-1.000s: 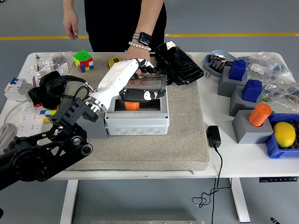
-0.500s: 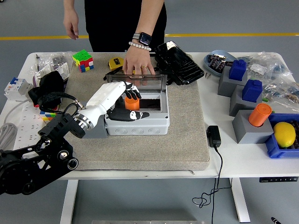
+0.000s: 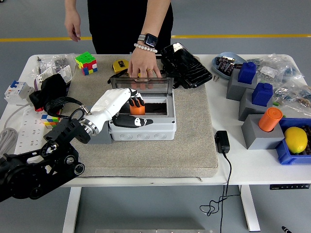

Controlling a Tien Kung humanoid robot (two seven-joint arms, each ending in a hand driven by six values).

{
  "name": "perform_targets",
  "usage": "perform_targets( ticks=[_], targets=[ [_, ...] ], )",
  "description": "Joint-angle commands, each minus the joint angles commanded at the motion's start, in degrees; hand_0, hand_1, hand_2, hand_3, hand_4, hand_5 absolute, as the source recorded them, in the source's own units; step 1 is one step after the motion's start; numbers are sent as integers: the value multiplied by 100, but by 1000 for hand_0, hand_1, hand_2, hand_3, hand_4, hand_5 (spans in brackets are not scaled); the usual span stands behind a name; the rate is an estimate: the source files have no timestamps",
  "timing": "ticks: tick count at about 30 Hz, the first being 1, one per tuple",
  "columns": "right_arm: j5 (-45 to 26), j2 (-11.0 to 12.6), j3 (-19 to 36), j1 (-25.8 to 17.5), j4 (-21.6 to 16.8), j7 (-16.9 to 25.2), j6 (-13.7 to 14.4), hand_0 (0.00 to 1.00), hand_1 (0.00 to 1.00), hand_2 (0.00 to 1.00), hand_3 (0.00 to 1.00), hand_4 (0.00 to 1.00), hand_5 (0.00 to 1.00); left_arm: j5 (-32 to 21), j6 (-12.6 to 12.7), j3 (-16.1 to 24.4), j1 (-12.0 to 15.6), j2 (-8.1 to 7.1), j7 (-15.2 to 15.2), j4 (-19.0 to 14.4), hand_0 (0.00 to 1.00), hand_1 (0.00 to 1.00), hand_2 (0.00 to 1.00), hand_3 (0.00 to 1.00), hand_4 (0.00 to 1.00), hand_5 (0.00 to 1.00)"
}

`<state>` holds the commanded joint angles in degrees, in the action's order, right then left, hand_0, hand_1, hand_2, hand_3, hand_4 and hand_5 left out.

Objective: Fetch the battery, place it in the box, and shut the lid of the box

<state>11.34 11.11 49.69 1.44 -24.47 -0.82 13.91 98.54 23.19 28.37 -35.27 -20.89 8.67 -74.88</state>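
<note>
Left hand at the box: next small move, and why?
Probably close the left hand on the battery and shift it to the right. The orange battery already sits inside the box, the lid stands open under a person's hand, and there is free space to the battery's right.

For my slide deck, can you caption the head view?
Left robot hand at the orange battery inside the grey box, while a person's hand steadies its open lid.

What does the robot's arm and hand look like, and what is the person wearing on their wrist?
The robot's left arm is chunky and black, with round joints and a thin black cable looping near the wrist. Its forearm shell is smooth white, and the left hand has white and black fingers. The person's hand has a black smartwatch and a pale beaded bracelet below it.
</note>
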Motion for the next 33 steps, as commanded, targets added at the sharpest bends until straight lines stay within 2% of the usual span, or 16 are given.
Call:
perform_targets(
  ticks=[7,21,29,33],
  targets=[
    [-7,5,7,11,-5,5,3,568,631,640,542,860,383,-108,13,-169,-156,137,-68,200,323,503,518,510,998,551],
    [-27,10,-56,6,-15,9,4,569,630,639,543,858,380,-523,127,-519,-425,565,-301,449,335,506,521,511,998,547],
    [-22,7,-77,24,-31,16,7,571,631,639,544,858,380,-829,240,-702,-585,864,-526,558,345,510,522,510,998,548],
    [-2,6,-63,22,-51,21,11,571,629,639,544,858,379,-841,269,-709,-580,879,-561,493,350,509,525,510,998,547]
  ],
)
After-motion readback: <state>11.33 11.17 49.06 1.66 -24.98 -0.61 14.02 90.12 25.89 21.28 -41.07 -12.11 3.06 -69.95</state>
